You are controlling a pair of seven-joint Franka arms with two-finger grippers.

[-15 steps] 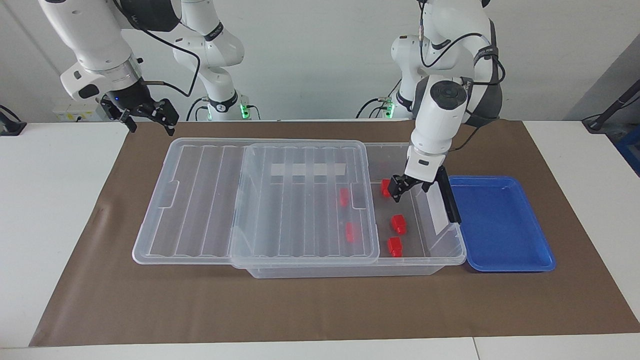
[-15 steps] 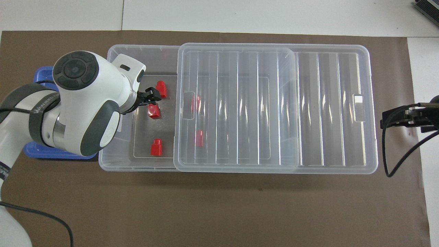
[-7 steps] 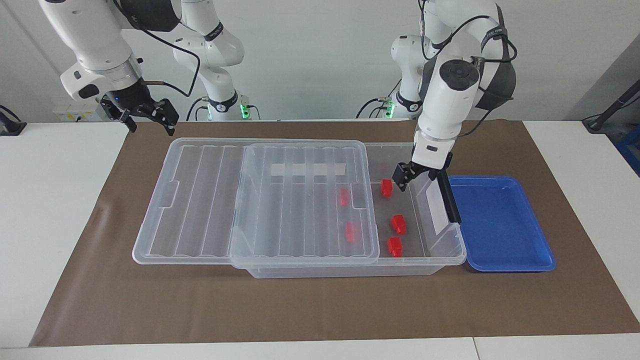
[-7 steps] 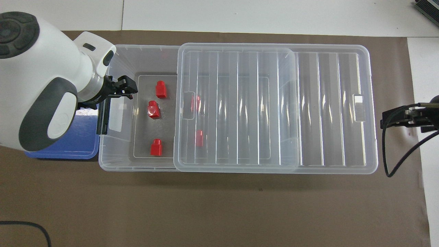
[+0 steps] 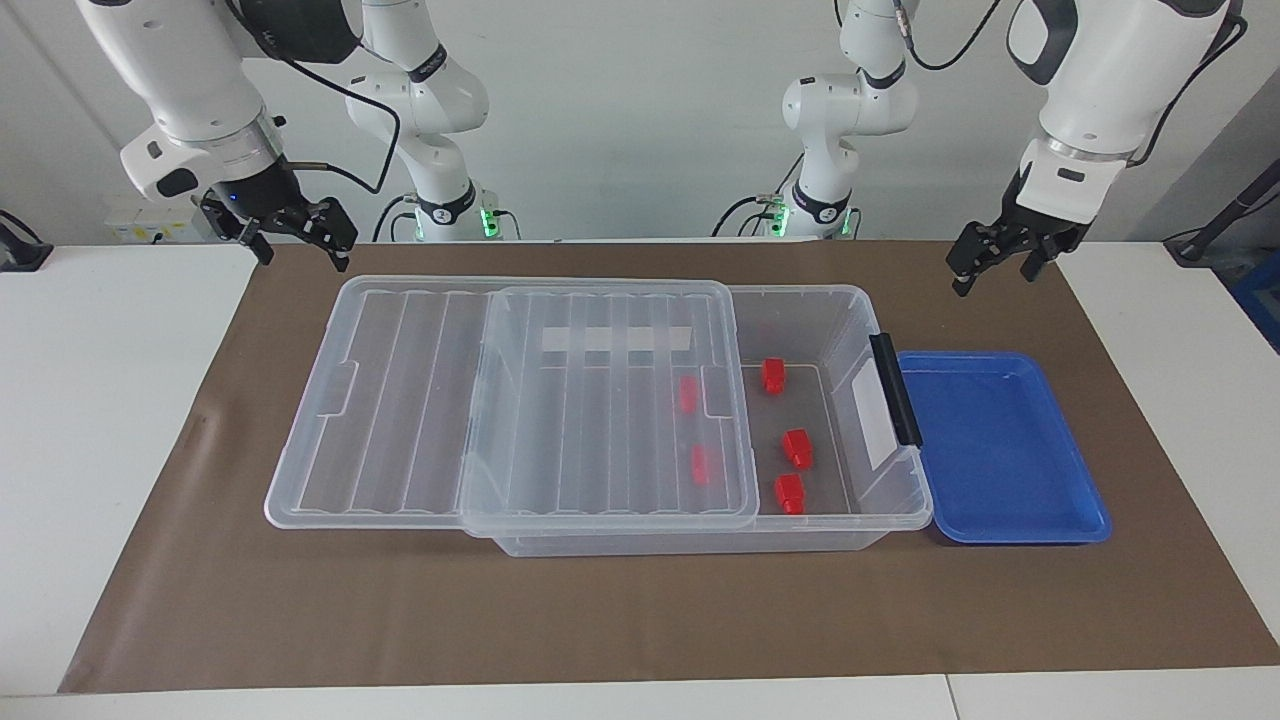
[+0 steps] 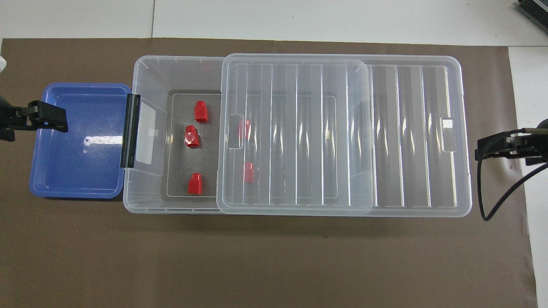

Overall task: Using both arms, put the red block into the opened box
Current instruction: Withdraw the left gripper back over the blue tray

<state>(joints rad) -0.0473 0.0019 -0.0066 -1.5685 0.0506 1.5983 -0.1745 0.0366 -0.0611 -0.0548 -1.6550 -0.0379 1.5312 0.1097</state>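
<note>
Three red blocks (image 5: 797, 448) (image 6: 192, 137) lie on the floor of the box (image 5: 800, 292) (image 6: 171, 60) in its uncovered end. Two more show through the ribbed clear lid (image 5: 400, 400) (image 6: 406, 128), which is slid toward the right arm's end and overhangs the box there. My left gripper (image 5: 998, 268) (image 6: 25, 124) hangs open and empty in the air over the mat, by the blue tray's corner. At the lid's overhanging end my right gripper (image 5: 300, 245) (image 6: 509, 145) waits above the mat, open with nothing in it.
A shallow blue tray (image 5: 1000, 450) (image 6: 77, 162) with nothing in it stands against the box's black handle (image 5: 895, 390) at the left arm's end. A brown mat (image 5: 640, 610) lies under everything.
My left gripper has risen out of the box's open end and swung away over the mat by the tray, empty. The red block beside it stays in the box. The right arm has not moved.
</note>
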